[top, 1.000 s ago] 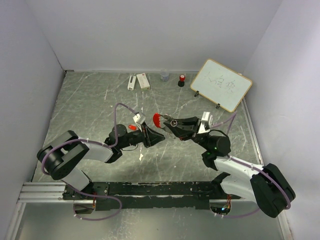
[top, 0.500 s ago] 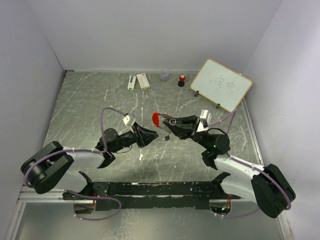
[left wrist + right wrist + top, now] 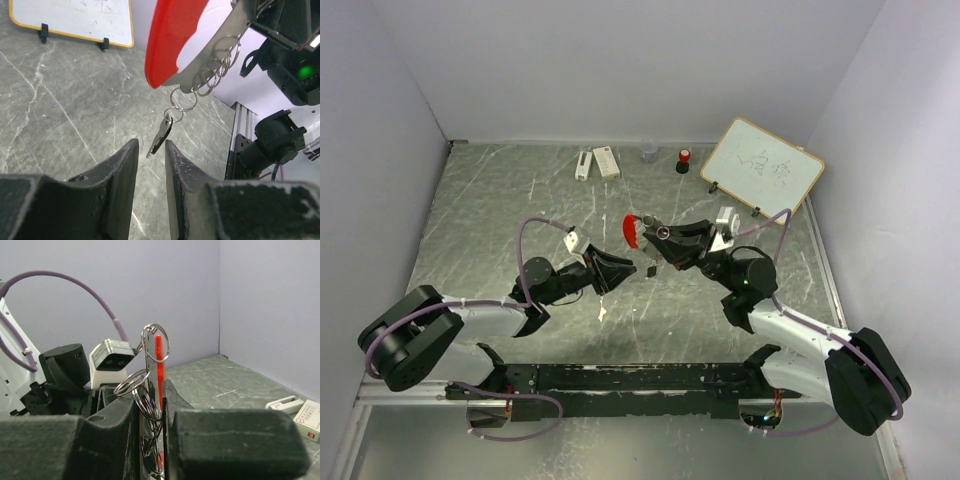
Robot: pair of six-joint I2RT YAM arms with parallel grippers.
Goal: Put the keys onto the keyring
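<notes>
Hanging from the thin silver keyring with red oblong fob [image 3: 170, 40], clamped mid-table by the right gripper [image 3: 150, 387], a tiny silver key [image 3: 160, 137] looks threaded; the left gripper [image 3: 151, 145], parted and empty, must fetch the other.

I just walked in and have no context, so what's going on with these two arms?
The right gripper is shut on the keyring, holding it up in the air. One key already hangs from a small ring at the end of its chain of rings. The left gripper is open just below, with its fingertips just short of that dangling key and apparently not gripping it.
</notes>
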